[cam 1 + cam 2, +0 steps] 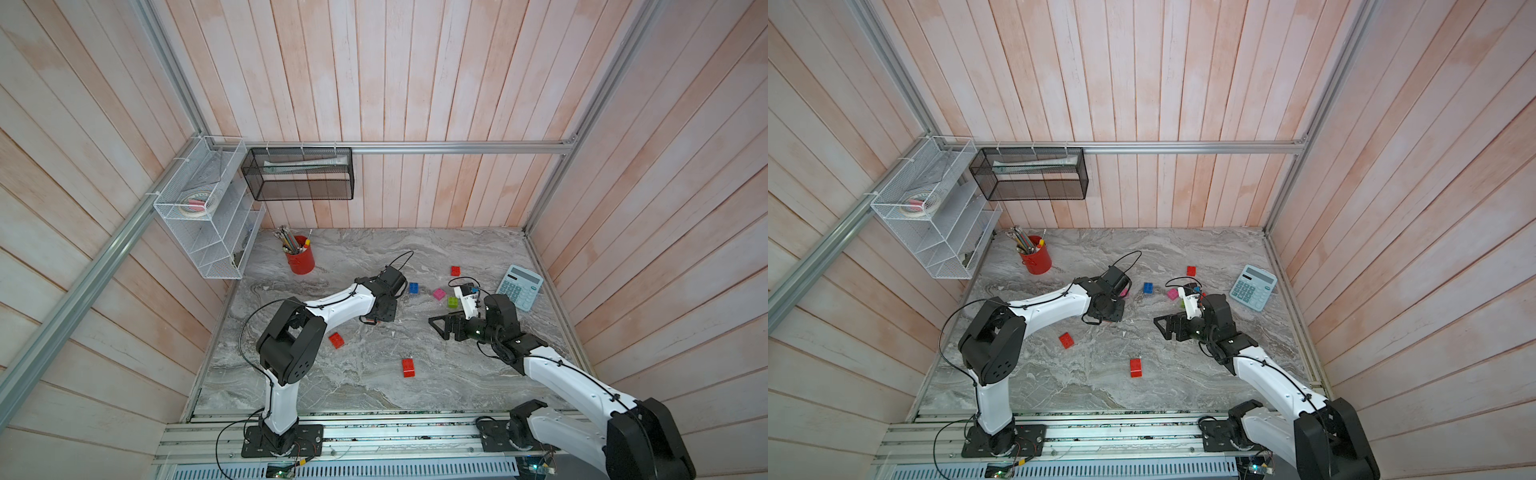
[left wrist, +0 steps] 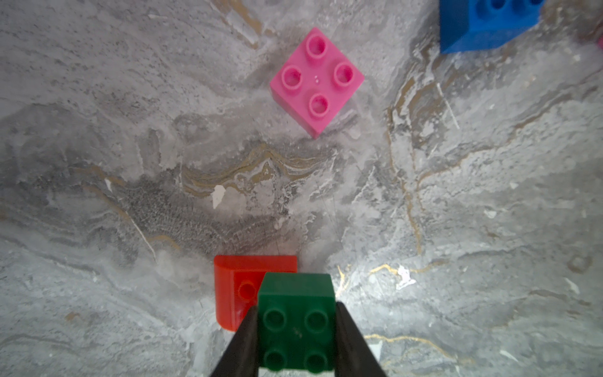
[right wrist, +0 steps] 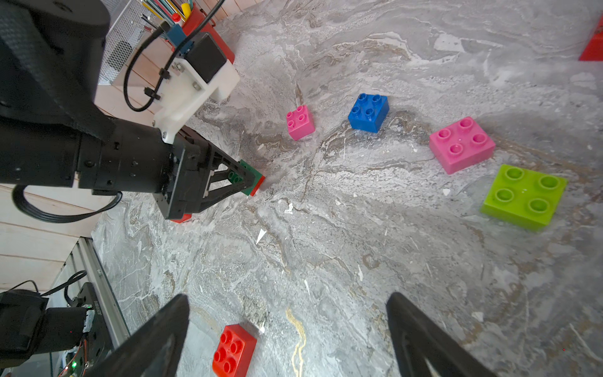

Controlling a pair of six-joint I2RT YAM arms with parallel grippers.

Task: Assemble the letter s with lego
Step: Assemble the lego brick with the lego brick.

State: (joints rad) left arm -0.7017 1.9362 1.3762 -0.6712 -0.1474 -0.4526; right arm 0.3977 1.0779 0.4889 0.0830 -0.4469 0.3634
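**Ana:** Marble tabletop (image 1: pixel 353 386), pink plank walls all round. What lies nearest the lower edge?

**Ben:** A long red brick (image 1: pixel 408 368) low at centre. A second red brick (image 1: pixel 336 340) lies up and left of it.

**Ana:** And the arms, at mid-frame?

**Ben:** The left gripper (image 2: pixel 297 326) is clamped on the dark green brick (image 2: pixel 297 293), which sits over one end of a third red brick (image 2: pixel 235 287). I can't tell whether it is pressed home. To its right, the right gripper (image 3: pixel 288 302) is spread wide and empty above bare marble.

**Ana:** Farther back?

**Ben:** A lime brick (image 1: pixel 453 302), with a pink brick (image 1: pixel 439 294) just beside it. A blue brick (image 1: pixel 413 287) is to their left, and a smaller-looking pink brick (image 3: pixel 300 122) lies near the left gripper. The far red brick (image 1: pixel 455 271) is above them. There's a calculator (image 1: pixel 520 286) at the right and a red pencil cup (image 1: pixel 300 259) at the upper left.
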